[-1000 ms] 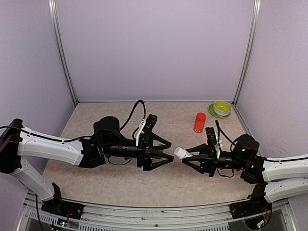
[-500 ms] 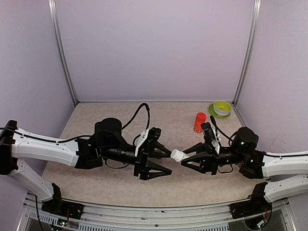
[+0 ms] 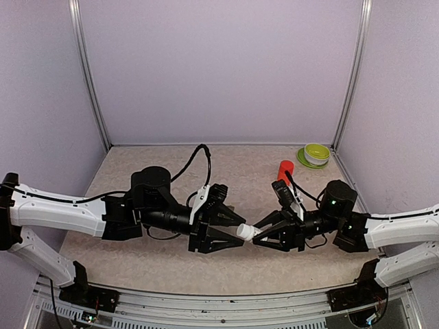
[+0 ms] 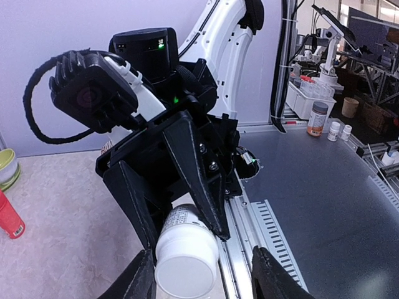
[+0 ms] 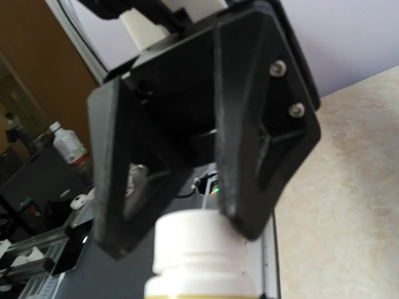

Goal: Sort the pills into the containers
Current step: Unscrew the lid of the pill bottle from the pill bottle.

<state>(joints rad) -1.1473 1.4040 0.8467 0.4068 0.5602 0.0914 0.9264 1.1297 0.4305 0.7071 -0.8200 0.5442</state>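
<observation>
A small white-capped pill bottle [image 3: 244, 232] is held sideways above the table in my right gripper [image 3: 260, 233], which is shut on its body. My left gripper [image 3: 230, 236] is open, with one finger on each side of the bottle's cap. In the left wrist view the cap [image 4: 186, 260] faces the camera between my left fingertips [image 4: 142, 281], and the right gripper's fingers [image 4: 199, 180] clamp the bottle behind it. In the right wrist view the cap [image 5: 198, 249] stands at the bottom with the left fingers [image 5: 249, 131] around it. The dark-green containers are out of view, and no loose pills show.
A red-orange bottle [image 3: 284, 171] stands at the back right, behind the right arm; it also shows in the left wrist view [image 4: 9, 217]. A green bowl on a green plate [image 3: 315, 153] sits in the far right corner. The table's metal front rail [image 3: 226, 301] runs below the grippers.
The right arm has moved toward the left one. The right gripper carried the bottle left, and the left gripper's open fingers now straddle its cap.
</observation>
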